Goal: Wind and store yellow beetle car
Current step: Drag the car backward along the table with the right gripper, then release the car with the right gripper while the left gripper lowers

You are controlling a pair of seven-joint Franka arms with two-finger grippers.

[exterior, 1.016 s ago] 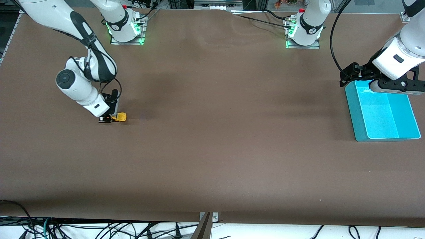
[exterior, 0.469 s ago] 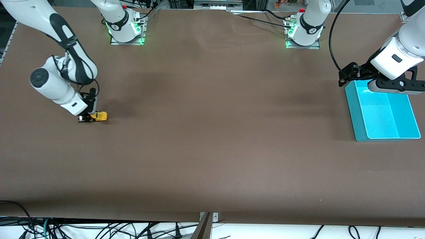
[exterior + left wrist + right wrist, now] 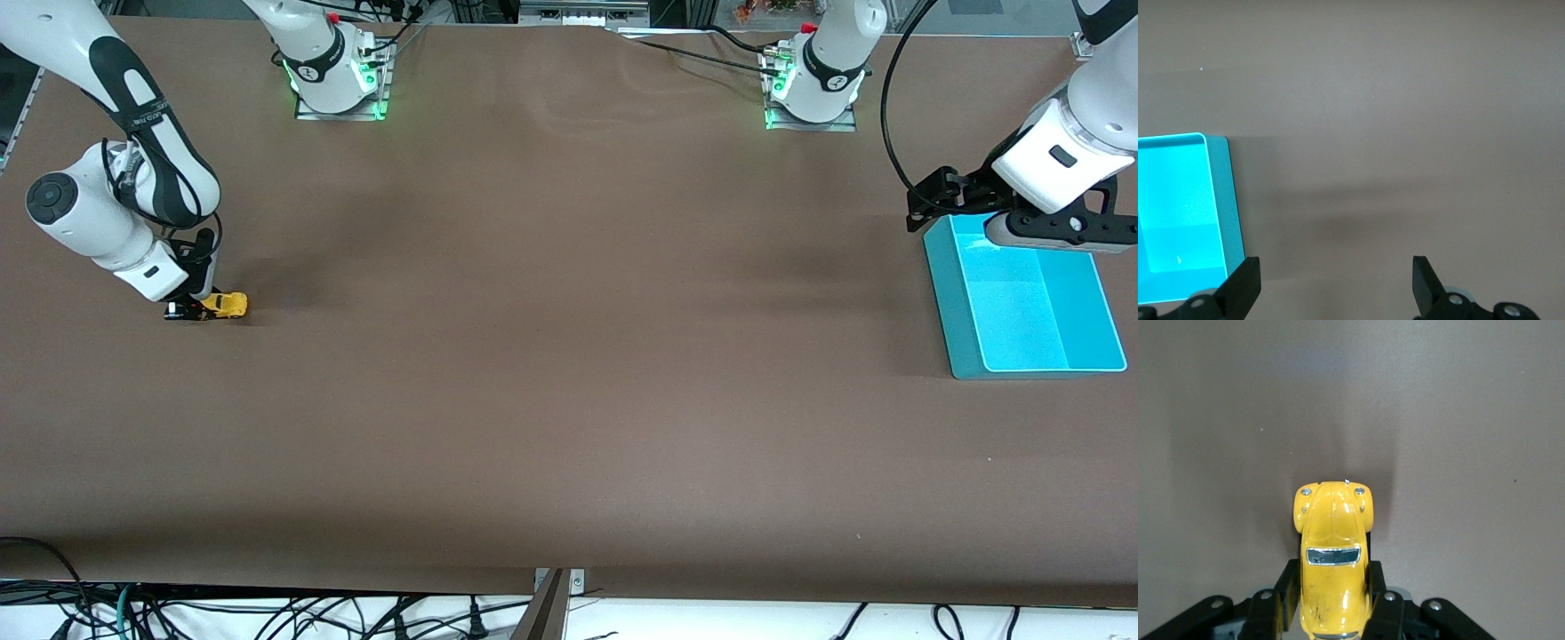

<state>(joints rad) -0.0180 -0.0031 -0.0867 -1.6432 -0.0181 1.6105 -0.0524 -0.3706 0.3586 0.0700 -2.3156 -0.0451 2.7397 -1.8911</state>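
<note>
yellow beetle car pinched at table level, right arm's end

right tool down at the table, near the right arm's end, clamped on the yellow beetle car. seen from the right wrist view, car gripped across its flanks by the two dark fingers, rounded nose sticking out ahead of them, dark windscreen facing up. wheels appear to sit on the brown surface, though contact is hard to confirm. in the front view, car pointing toward the middle of the table.

left tool hanging over the teal bin at the left arm's end, above the bin's rim nearest the arm bases, waiting. spread wide with nothing between the fingers; bin showing beside one fingertip in the left wrist view, bright cyan inside, bare table under the rest.

car and bin well apart, at the two ends of the table.
</note>
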